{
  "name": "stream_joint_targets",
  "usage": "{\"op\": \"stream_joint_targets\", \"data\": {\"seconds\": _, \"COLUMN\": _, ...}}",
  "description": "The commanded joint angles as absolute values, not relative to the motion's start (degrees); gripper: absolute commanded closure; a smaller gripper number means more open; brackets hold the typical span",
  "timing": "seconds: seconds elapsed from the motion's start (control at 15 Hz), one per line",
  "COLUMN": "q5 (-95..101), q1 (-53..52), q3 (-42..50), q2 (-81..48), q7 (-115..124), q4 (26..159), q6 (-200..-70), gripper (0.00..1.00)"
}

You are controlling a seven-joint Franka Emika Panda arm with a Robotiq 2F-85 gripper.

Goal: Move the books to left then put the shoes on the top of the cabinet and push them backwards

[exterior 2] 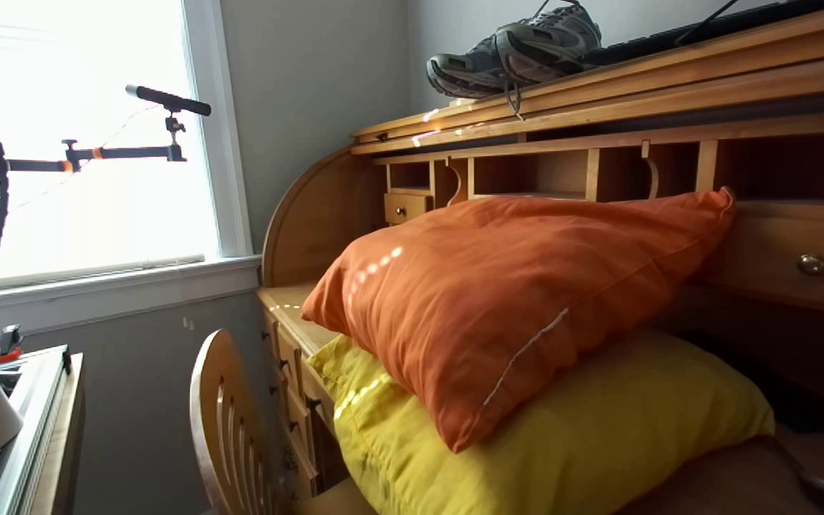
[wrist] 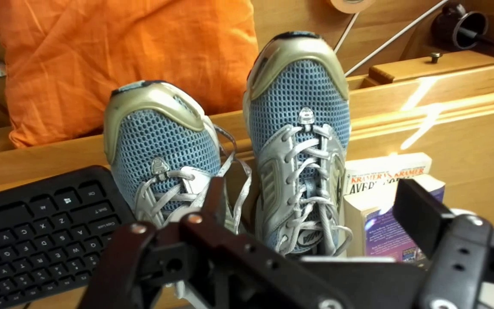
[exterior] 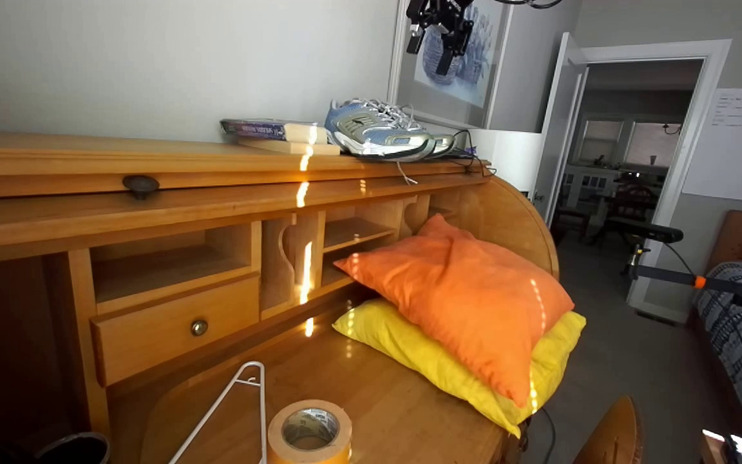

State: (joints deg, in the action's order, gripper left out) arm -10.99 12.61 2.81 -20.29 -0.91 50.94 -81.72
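Atop the cabinet (exterior: 229, 207), the shoes (exterior: 379, 134) lie below the gripper (exterior: 429, 55) (spread wide)

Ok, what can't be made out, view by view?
Wrist view: heels of the shoes, covered by the gripper.
Wrist view: black lettering on the lower book, partly under the upper book.
In an exterior view: writing on the wall sheet, too small.
In an exterior view: rest of the white hanger, below the bottom edge.
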Motion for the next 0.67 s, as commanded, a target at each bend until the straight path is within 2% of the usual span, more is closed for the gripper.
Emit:
{"op": "stream_joint_targets", "data": {"seconds": 0.0, "q5": -13.6, "q1": 14.1, "q3": 2.6, "q2": -15.3, "q7": -3.8, "q4": 58.7, "q6": -81.1, "gripper": 0.00}}
{"op": "stream_joint_targets", "data": {"seconds": 0.6, "q5": -12.8, "q1": 13.7, "q3": 2.6, "q2": -10.9, "q7": -6.7, "q4": 70.8, "q6": -82.6, "gripper": 0.00}}
